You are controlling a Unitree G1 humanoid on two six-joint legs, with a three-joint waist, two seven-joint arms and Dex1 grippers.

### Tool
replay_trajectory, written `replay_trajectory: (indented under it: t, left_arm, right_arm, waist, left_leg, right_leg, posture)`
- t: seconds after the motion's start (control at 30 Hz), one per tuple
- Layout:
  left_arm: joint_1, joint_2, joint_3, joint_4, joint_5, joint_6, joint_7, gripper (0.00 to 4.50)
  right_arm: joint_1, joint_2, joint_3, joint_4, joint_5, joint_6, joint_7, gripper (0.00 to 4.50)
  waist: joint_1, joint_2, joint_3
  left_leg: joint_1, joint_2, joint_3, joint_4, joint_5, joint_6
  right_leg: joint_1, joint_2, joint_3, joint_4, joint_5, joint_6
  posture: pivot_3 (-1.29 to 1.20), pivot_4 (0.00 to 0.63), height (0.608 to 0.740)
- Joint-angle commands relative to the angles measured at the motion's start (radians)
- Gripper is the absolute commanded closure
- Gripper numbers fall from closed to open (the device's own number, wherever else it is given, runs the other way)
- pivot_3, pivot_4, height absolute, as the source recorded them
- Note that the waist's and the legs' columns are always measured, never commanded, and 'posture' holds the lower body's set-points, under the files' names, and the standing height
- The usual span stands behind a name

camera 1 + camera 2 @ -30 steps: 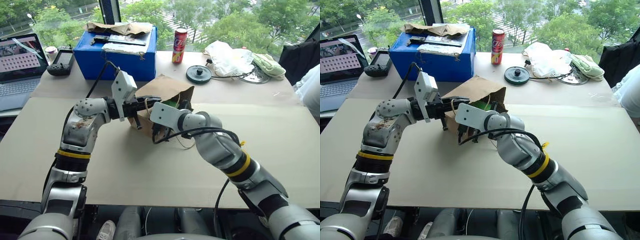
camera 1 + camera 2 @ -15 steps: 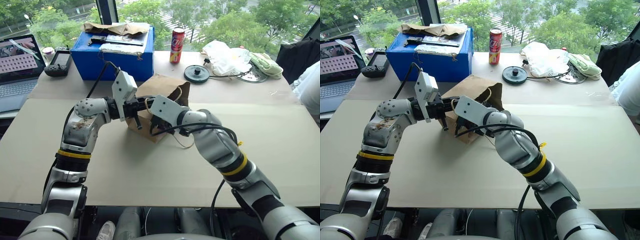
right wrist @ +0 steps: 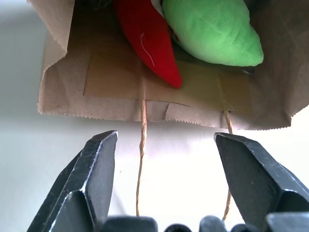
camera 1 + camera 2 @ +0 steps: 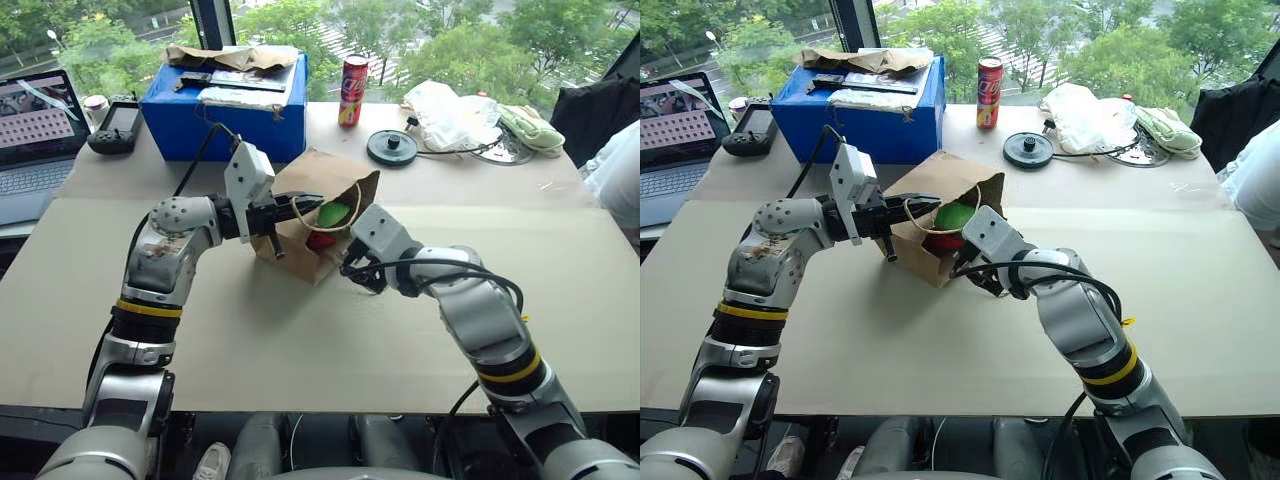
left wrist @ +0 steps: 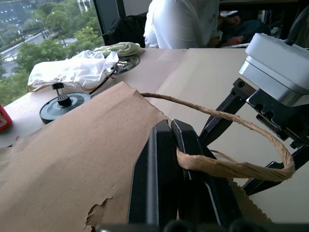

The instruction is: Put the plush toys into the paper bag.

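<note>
Two plush toys, red chili (image 3: 149, 43) and green blob (image 3: 212, 31), lie inside the paper bag (image 4: 300, 255), their far ends hidden by its rim. Left fingers (image 5: 178, 169) pinch a twine handle (image 5: 227, 166); right fingers (image 3: 256, 179) stand spread just outside the mouth

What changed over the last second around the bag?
The right gripper pulled back out of the paper bag with jaws open, leaving the red chili toy and green toy inside. The left gripper stayed shut on the twine handle.
</note>
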Motion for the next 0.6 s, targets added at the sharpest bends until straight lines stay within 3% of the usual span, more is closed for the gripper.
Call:
replay_trajectory:
  t: [0.03,0.2,0.3,0.53,0.6]
  left_arm:
    - [-0.025,0.0,0.004,-0.011,0.0,-0.023,-0.005,4.5]
    - [-0.025,-0.002,0.005,-0.012,0.001,-0.023,-0.005,4.5]
    - [-0.023,-0.002,0.006,-0.017,0.0,-0.021,-0.004,4.5]
    - [-0.022,0.001,0.007,-0.018,0.0,-0.021,-0.005,4.5]
    - [-0.023,0.001,0.006,-0.016,0.001,-0.023,-0.006,4.5]
  right_arm:
    - [-0.001,0.018,0.03,0.055,0.0,-0.045,-0.058,0.91]
    - [-0.006,0.038,0.056,0.125,0.014,-0.079,-0.086,0.91]
    - [0.003,0.043,0.058,0.156,0.022,-0.096,-0.095,1.55]
    - [0.017,0.045,0.043,0.165,0.037,-0.107,-0.101,4.06]
    - [0.013,0.046,0.036,0.162,0.043,-0.104,-0.107,4.46]
  waist:
    - [0.0,0.0,0.0]
    - [0.006,0.0,0.0]
    - [0.006,0.0,0.0]
    - [0.007,0.0,0.0]
    - [0.006,0.0,0.0]
  left_leg:
    - [0.0,0.0,0.0,0.0,0.0,0.0]
    - [0.0,0.0,0.0,0.0,0.0,0.0]
    - [-0.001,0.0,0.0,0.0,0.0,0.0]
    - [-0.001,0.0,0.0,0.0,0.0,0.0]
    - [-0.001,0.0,0.0,0.0,0.0,0.0]
  right_leg:
    - [0.0,0.0,0.0,0.001,0.0,0.0]
    - [0.0,-0.001,0.0,0.0,0.0,0.0]
    - [0.0,-0.001,0.0,0.0,0.0,0.0]
    - [0.0,-0.001,0.0,0.0,0.0,0.0]
    - [0.0,-0.001,0.0,0.0,0.0,0.0]
  posture:
    - [0.0,0.15,0.739]
    - [0.0,0.15,0.739]
    - [0.0,0.15,0.739]
    - [0.0,0.15,0.739]
    - [0.0,0.15,0.739]
